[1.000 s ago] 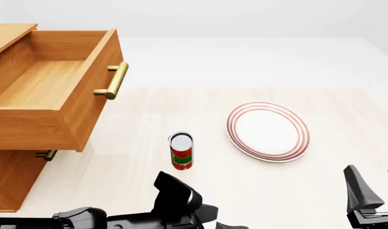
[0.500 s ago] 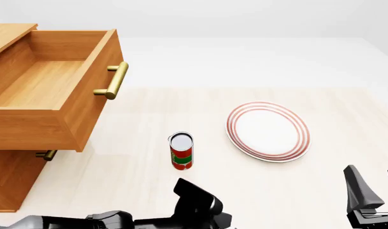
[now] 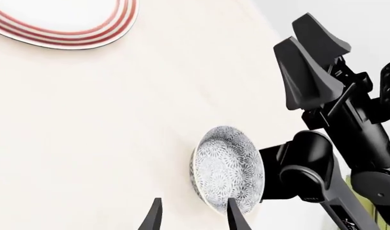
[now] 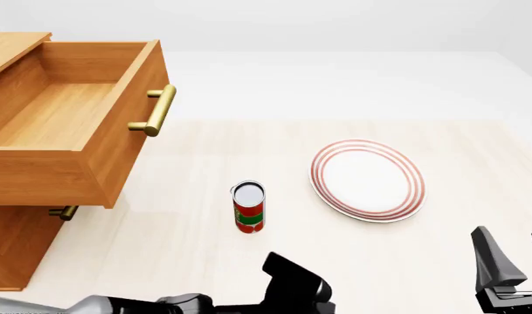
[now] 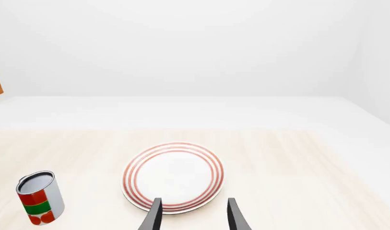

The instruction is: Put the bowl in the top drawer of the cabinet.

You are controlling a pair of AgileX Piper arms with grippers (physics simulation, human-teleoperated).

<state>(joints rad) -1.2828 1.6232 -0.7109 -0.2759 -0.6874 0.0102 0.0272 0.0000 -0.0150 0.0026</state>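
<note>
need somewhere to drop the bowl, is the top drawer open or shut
Open: the top drawer is pulled well out of the cabinet, its bare wooden floor showing.

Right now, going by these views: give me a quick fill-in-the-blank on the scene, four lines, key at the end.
1. The top drawer of the cabinet is pulled ____.
2. The plate has ____ rings around its rim.
3. In the front view, the can stands to the ____ of the plate.
4. In the left wrist view, the left pincer points toward the ____, beside the right arm.

Missing words: open; red; left; bowl
</note>
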